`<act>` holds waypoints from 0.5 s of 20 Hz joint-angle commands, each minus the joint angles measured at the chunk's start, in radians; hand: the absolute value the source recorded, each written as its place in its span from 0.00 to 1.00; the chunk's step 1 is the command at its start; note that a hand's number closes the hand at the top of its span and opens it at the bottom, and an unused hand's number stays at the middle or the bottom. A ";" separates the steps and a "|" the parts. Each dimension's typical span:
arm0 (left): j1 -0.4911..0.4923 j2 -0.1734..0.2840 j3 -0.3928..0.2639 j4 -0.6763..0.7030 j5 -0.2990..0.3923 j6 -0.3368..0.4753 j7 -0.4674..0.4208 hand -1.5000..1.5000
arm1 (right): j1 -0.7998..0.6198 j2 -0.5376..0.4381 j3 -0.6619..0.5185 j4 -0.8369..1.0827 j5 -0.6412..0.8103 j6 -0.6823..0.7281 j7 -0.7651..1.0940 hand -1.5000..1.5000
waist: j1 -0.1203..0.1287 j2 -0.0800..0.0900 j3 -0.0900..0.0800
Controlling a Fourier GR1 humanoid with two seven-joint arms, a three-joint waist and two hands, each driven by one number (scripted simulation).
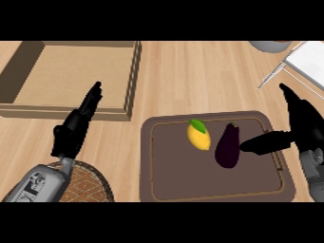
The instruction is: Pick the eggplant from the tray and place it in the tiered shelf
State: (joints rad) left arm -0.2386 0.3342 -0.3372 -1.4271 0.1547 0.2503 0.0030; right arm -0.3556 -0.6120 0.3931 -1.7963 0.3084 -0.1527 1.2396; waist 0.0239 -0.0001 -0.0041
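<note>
**Operator:** Eggplant point(227, 145) is on the tray point(214, 187), lying lengthwise just right of a yellow fruit with a green tip point(199, 135). So from my seat the pick isn't done yet, and the placing is all ahead of me.

**Colleague:** Where's the shelf?

**Operator:** I read the white wire-framed thing point(313, 66) at the upper right corner as the tiered shelf; only part of it shows. It's well apart from the tray.

**Colleague:** And your right hand?

**Operator:** Right hand point(301, 128) is at the tray's right edge. Its thumb point(266, 142) reaches across to the eggplant's right flank, touching or just short of it; I can't tell which. The fingers stand straight, pointing away from me, so it's open, nothing gripped.

**Colleague:** Left?

**Operator:** Left hand point(77, 126) rests open over the counter, fingers straight, tips over the near wall of the wooden box point(24, 102). A round woven mat point(87, 185) sits beneath its forearm.
</note>
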 commanded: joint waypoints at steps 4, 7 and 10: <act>0.026 -0.016 0.015 0.025 -0.012 0.009 -0.017 0.50 | -0.107 0.093 0.025 0.046 0.045 0.109 0.248 0.00 | -0.022 -0.004 0.000; -0.003 -0.008 0.025 -0.012 -0.001 -0.005 0.035 0.50 | -0.107 0.154 0.077 0.099 0.124 0.084 0.248 0.00 | -0.020 -0.004 0.002; 0.048 0.025 0.040 0.007 0.014 -0.051 -0.018 0.50 | -0.179 0.190 0.033 0.151 0.150 0.144 0.248 0.00 | -0.018 -0.006 -0.001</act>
State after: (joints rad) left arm -0.2159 0.3290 -0.3164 -1.4273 0.1538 0.2346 -0.0110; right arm -0.4645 -0.4782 0.4311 -1.6815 0.4119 -0.0752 1.2466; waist 0.0069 -0.0055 -0.0031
